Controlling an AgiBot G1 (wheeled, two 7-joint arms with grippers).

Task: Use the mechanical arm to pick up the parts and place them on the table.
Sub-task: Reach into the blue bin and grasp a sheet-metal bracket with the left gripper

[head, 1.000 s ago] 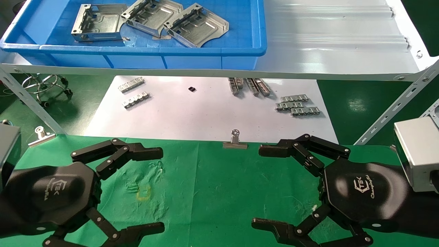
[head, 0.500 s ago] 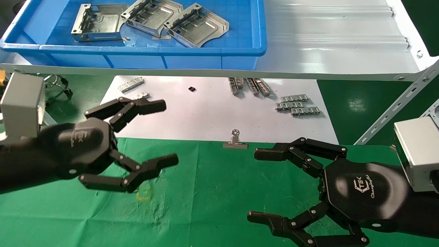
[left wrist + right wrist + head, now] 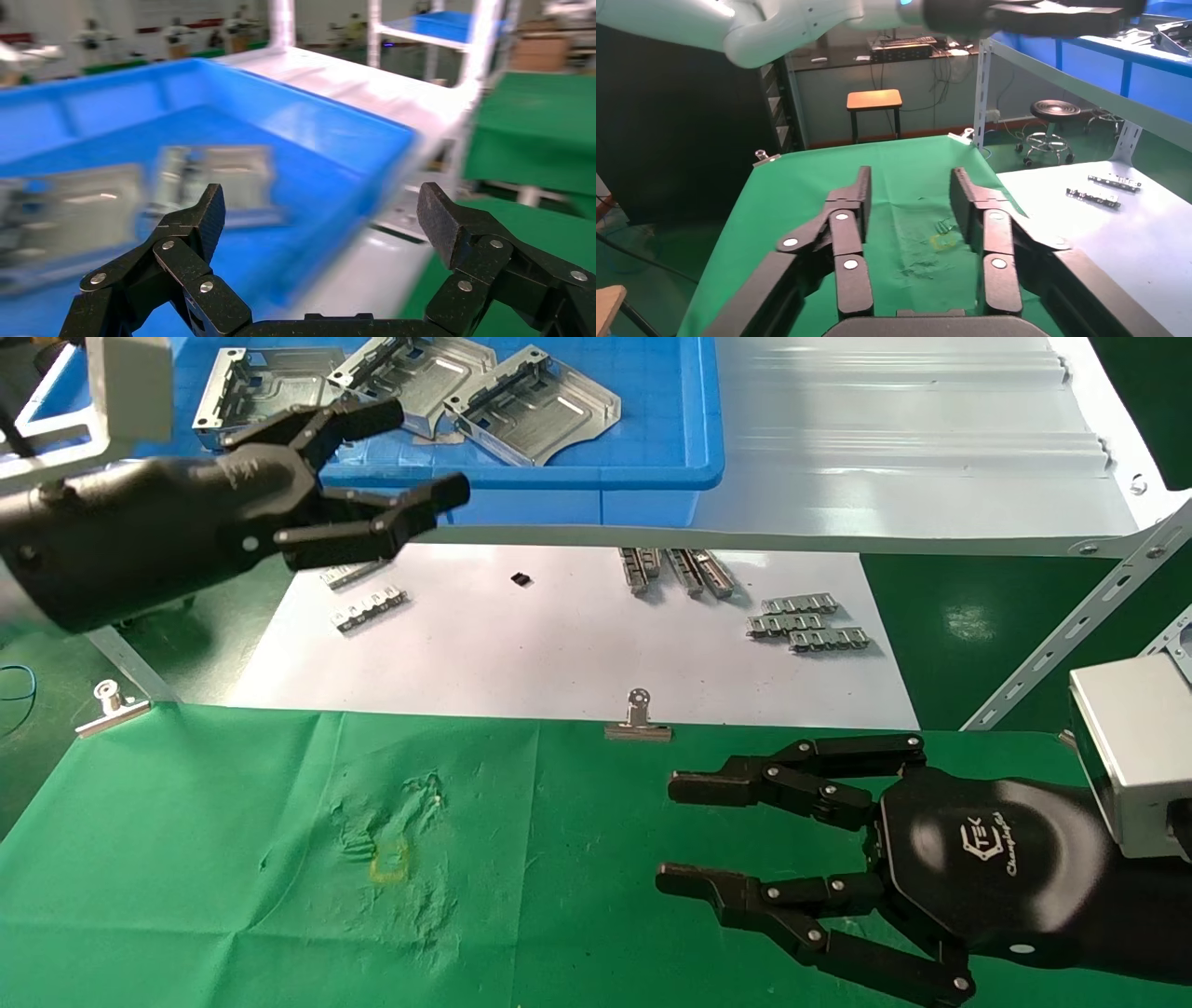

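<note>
Three silver parts lie in the blue bin on the shelf: one at the left (image 3: pixel 270 398), one in the middle (image 3: pixel 414 379) and one at the right (image 3: pixel 535 407). My left gripper (image 3: pixel 419 453) hangs open at the bin's front rim, just before the left part, holding nothing. The left wrist view shows its open fingers (image 3: pixel 323 210) over the bin with blurred parts (image 3: pixel 211 175) behind. My right gripper (image 3: pixel 675 833) hovers half closed and empty over the green table (image 3: pixel 233 859) at the lower right. In the right wrist view its fingers (image 3: pixel 910 182) frame bare green cloth (image 3: pixel 807 189).
The blue bin (image 3: pixel 559 477) sits on a pale metal shelf (image 3: pixel 885 458) with slanted legs (image 3: pixel 1071 626). Below it a white sheet (image 3: pixel 559 645) carries small toothed strips (image 3: pixel 808 624). Binder clips (image 3: pixel 638 724) edge the cloth.
My left gripper has risen from above the green cloth, up and forward to the bin's front rim, staying open. The right gripper's fingers have drawn somewhat closer together.
</note>
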